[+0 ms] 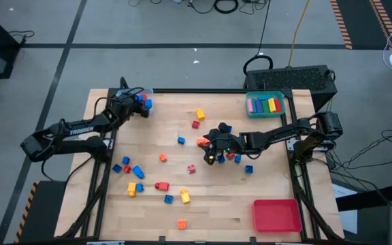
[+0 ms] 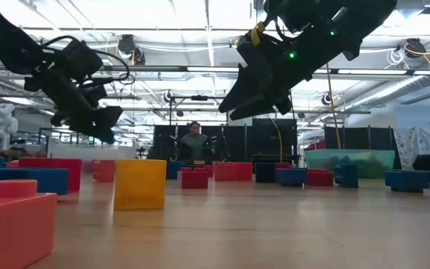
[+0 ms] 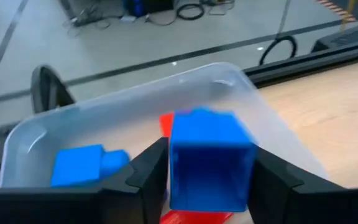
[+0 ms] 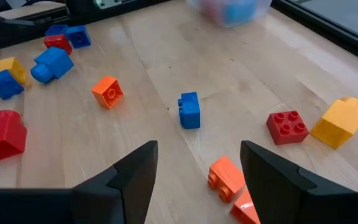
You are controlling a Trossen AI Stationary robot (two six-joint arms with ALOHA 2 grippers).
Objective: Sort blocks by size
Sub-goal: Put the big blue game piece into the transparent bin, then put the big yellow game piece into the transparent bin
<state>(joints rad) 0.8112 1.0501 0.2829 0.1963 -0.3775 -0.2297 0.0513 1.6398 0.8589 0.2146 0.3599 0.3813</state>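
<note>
Left end effector (image 3: 207, 180) sits over the clear tray (image 1: 143, 99) at the worktop's (image 1: 216, 204) far left corner. A blue block (image 3: 210, 158) is right between its fingers (image 3: 151, 171), both fingers alongside it; can't tell if it's still clamped or already let go. Under and just ahead of that end effector, inside the tray: another blue block (image 3: 86, 165) off to one side, plus a red one (image 3: 194, 216) directly below the blue block.

Right end effector (image 4: 197, 165) hangs above mid-worktop w/ fingers apart, nothing between them. Just ahead of it: small blue brick (image 4: 189, 110) and orange block (image 4: 108, 92); closer in, an orange piece (image 4: 229, 177) nearly beneath it. Red square block (image 4: 288, 126) and yellow block (image 4: 339, 122) lie off to one side, red round-top block (image 4: 4, 134) to the other. Teal tray (image 1: 265, 103) w/ coloured bars lies beyond the right arm; red tray (image 1: 276, 216) sits at the near edge.
</note>
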